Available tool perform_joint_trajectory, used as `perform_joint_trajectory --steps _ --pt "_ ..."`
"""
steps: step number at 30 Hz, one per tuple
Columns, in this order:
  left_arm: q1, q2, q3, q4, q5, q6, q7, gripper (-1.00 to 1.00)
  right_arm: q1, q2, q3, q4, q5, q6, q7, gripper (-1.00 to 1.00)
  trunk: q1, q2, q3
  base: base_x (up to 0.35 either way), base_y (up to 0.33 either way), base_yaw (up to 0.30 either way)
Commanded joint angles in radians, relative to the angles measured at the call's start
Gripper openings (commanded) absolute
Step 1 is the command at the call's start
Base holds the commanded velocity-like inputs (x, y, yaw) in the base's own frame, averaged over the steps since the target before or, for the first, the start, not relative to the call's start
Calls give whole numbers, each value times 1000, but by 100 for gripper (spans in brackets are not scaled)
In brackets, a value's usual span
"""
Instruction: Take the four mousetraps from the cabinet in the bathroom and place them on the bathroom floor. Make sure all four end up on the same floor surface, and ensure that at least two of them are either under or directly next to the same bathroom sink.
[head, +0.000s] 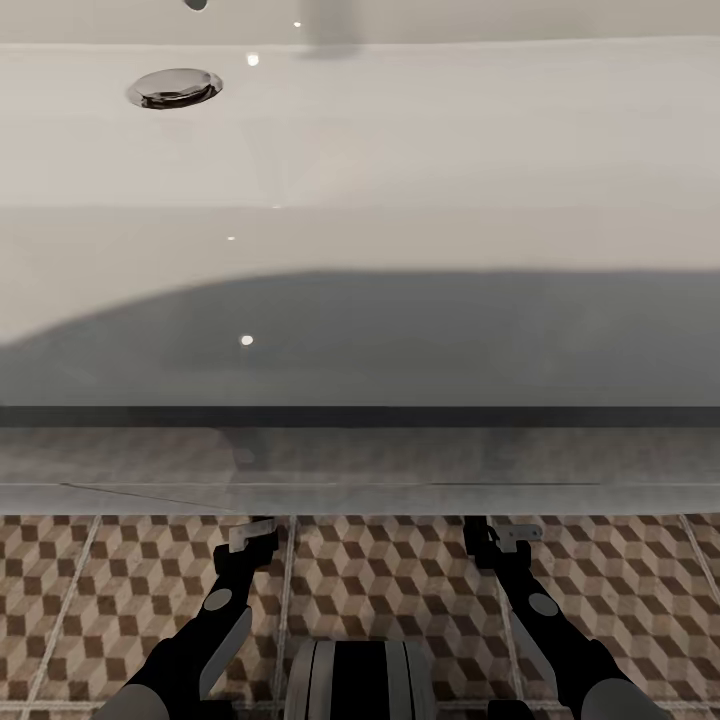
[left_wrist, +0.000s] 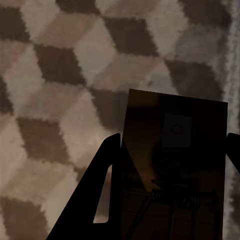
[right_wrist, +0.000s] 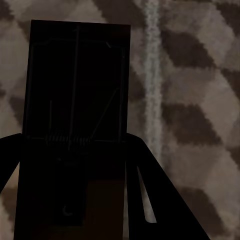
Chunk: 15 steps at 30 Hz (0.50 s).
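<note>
I look down on the white bathroom sink (head: 420, 150), whose front panel hangs over the cube-pattern bathroom floor (head: 380, 580). Both arms reach forward low over the tiles, up to the sink's front edge. My left gripper (head: 260, 532) (left_wrist: 175, 137) is shut on a brown mousetrap (left_wrist: 172, 170), seen in the left wrist view close above the floor (left_wrist: 60, 75). In the right wrist view a second, dark shaded mousetrap (right_wrist: 75, 100) has my right gripper (head: 492, 535) (right_wrist: 75, 142) shut on it, beside a pale grout line (right_wrist: 152, 75). The cabinet is out of view.
A chrome drain (head: 175, 88) sits in the basin at the far left. The sink's lower front casts a dark shadow (head: 400, 340) ahead of the arms. My own base (head: 355, 680) shows between them at the near edge.
</note>
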Motion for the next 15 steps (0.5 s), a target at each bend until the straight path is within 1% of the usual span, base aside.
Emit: perform_joint_trajectory --steps 1,15 --pt "-1 2 -9 0 8 -5 11 -100 -1 -1 8 1 -14 -4 -2 -100 0 0 -1 0 0 0" --pt "-1 2 -9 0 8 -5 11 -100 -1 -1 8 1 -13 -4 -2 -100 0 0 -1 0 0 0"
